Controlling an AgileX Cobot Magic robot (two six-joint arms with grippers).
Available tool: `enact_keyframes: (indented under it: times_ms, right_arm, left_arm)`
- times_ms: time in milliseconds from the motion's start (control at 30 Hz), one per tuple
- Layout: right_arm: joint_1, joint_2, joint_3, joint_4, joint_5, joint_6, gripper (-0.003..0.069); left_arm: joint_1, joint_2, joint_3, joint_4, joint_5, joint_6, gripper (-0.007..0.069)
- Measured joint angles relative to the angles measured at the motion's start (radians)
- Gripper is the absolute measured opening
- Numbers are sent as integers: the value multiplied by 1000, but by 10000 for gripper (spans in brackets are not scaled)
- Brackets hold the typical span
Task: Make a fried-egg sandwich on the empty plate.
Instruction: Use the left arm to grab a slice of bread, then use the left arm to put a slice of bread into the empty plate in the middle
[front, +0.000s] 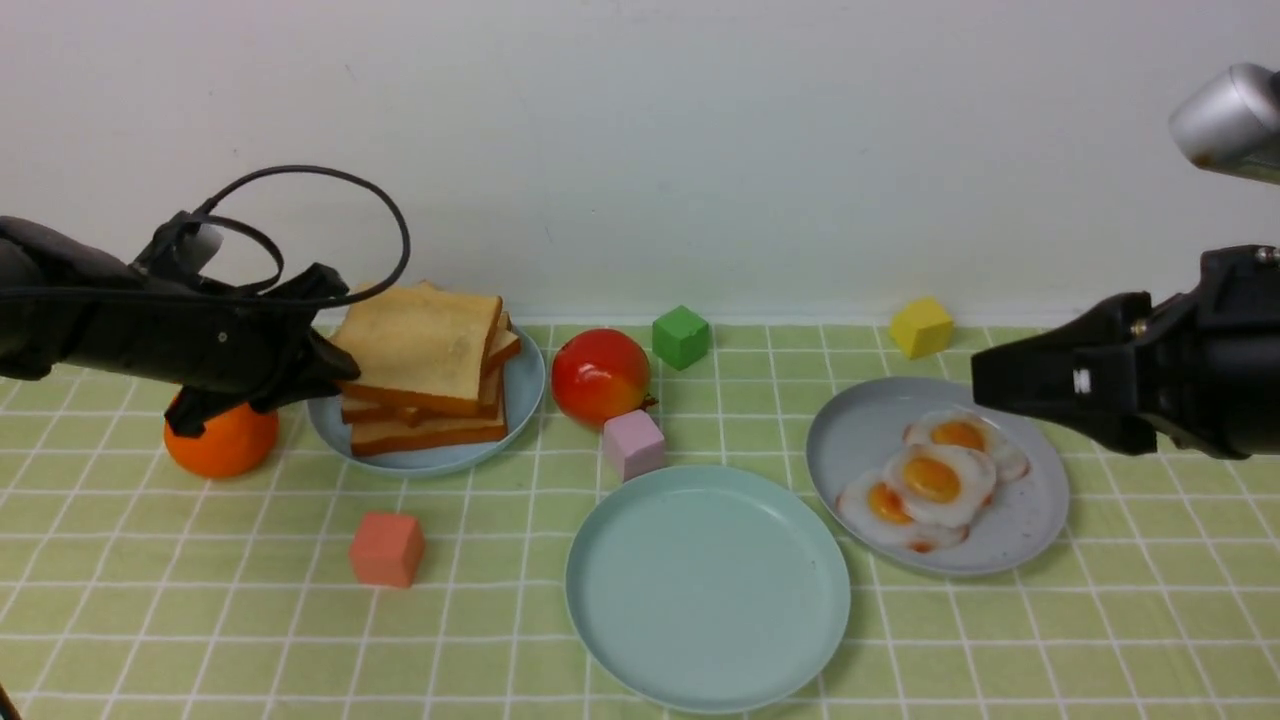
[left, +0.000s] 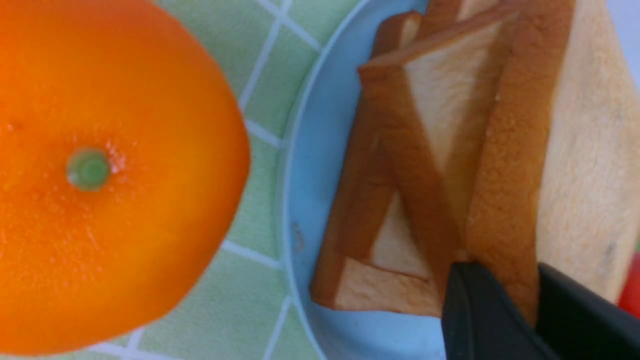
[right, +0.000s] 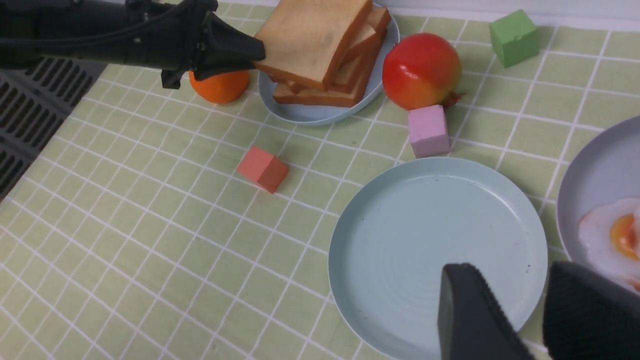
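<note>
**Left claw** (front: 338, 368): closed on the crust edge of the top toast slice (front: 420, 340), one finger on each face. The grip is probably taken there because the crust is the only rim standing clear of the stack (front: 425, 428). The slice sits askew on the stack, on the light-blue plate (front: 528, 385). An orange (front: 220, 440) lies just beside that plate, under the arm.

**Right claw** (right: 515, 275): partly open and holding nothing. It hangs over the grey plate (front: 860, 420), probably waiting for the egg step.

**Materials:** The toast is square, matt and tan, with a darker crust. The fried eggs (front: 935, 480) are glossy white with orange yolks and overlap one another. The empty plate is round, smooth pale teal with a low rim, and sits bare at the middle of the checked tabletop (front: 200, 620).
</note>
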Motion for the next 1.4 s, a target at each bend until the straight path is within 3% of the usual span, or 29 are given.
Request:
enact_keyframes:
  times_ms: [233, 433, 533, 700, 900, 1100, 1200, 1367, 1400]
  right_arm:
    - [0, 0, 0, 0, 1, 0, 248]
    - [0, 0, 0, -56, 1, 0, 248]
    - [0, 0, 0, -92, 1, 0, 248]
    - [0, 0, 0, -100, 1, 0, 248]
    - [0, 0, 0, -106, 1, 0, 248]
    - [0, 18, 0, -110, -24, 8, 248]
    - [0, 54, 0, -110, -57, 64, 251]
    - [-36, 155, -1, -114, -75, 239, 274]
    - [-66, 190, -1, -114, -75, 284, 290]
  left_arm:
    - [-26, -177, 12, 26, 145, 51, 94]
    - [-209, -212, 31, 32, 338, 317, 94]
    - [-309, -155, 32, 39, 354, 414, 94]
    - [-373, -40, 32, 20, 268, 445, 94]
    - [-376, 54, 32, -66, 243, 438, 94]
    - [-376, 64, 32, -54, 246, 381, 99]
    - [-376, 64, 32, 9, 259, 314, 162]
    - [-376, 51, 32, 129, 295, 199, 373]
    - [-376, 32, 32, 161, 298, 175, 444]
